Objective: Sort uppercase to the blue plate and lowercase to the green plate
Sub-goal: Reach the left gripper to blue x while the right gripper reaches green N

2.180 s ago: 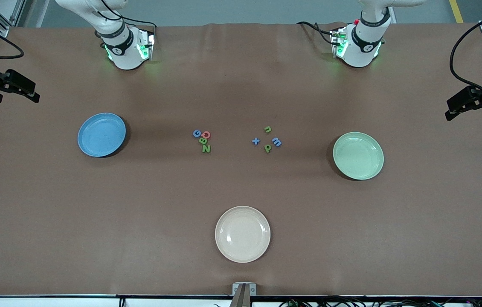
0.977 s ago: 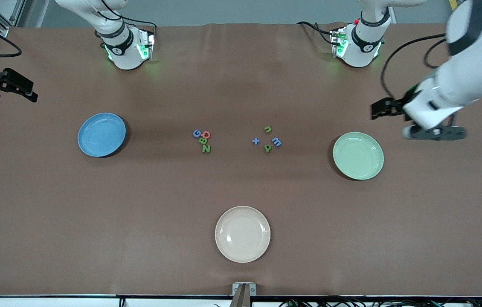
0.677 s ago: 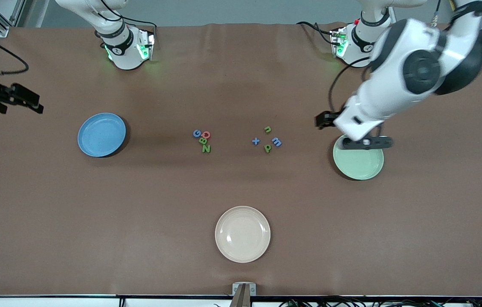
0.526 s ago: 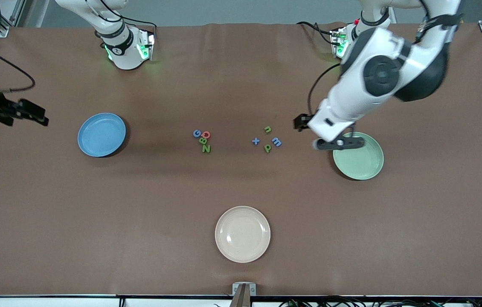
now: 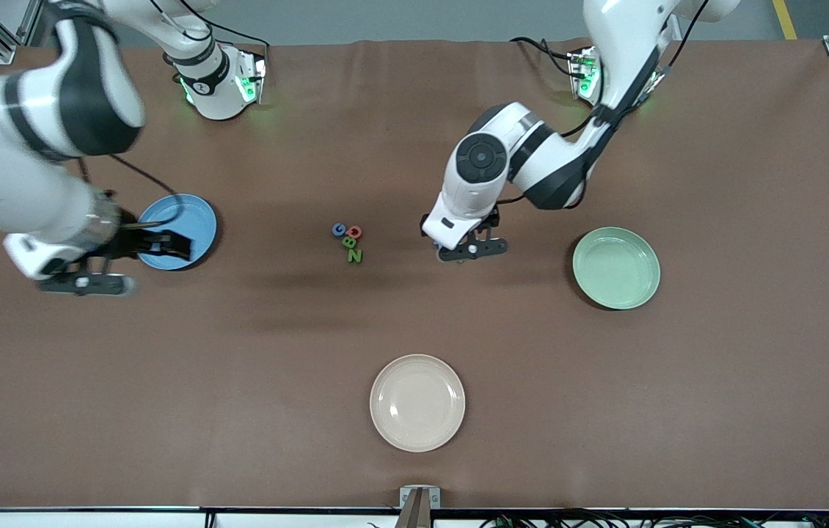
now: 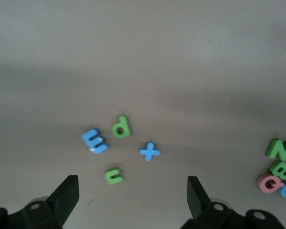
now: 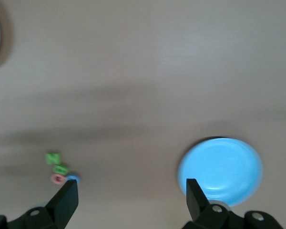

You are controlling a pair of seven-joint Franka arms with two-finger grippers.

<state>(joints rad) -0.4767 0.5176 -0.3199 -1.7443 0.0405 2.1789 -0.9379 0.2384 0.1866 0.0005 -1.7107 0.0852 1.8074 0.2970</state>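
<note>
Tabletop: brown covering, carrying three plates and two clusters of foam letters.

Blue plate: set toward the right arm's end of the tabletop; nothing is seen on its visible part. It is partly covered in the front view by the right tool; most of its face is seen in the right wrist view.

Green plate: set toward the left arm's end of the tabletop; no letters are seen on it.

Cream plate: placed nearer the front camera than both letter clusters, bare.

Uppercase cluster: blue G, pink-red Q, green B and green N are packed close together on the tabletop between the blue plate and the lowercase group. Also seen at the edge of the left wrist view.

Lowercase cluster: blue m, green p, blue plus-shaped piece and green n are spread loosely on the tabletop beside the uppercase cluster, toward the green plate. In the front view they are hidden under the left arm's wrist.

Left tool: held over the lowercase cluster, fingers spread wide, nothing grasped.

Right tool: held over the tabletop at the blue plate's edge, fingers spread wide, nothing grasped.
</note>
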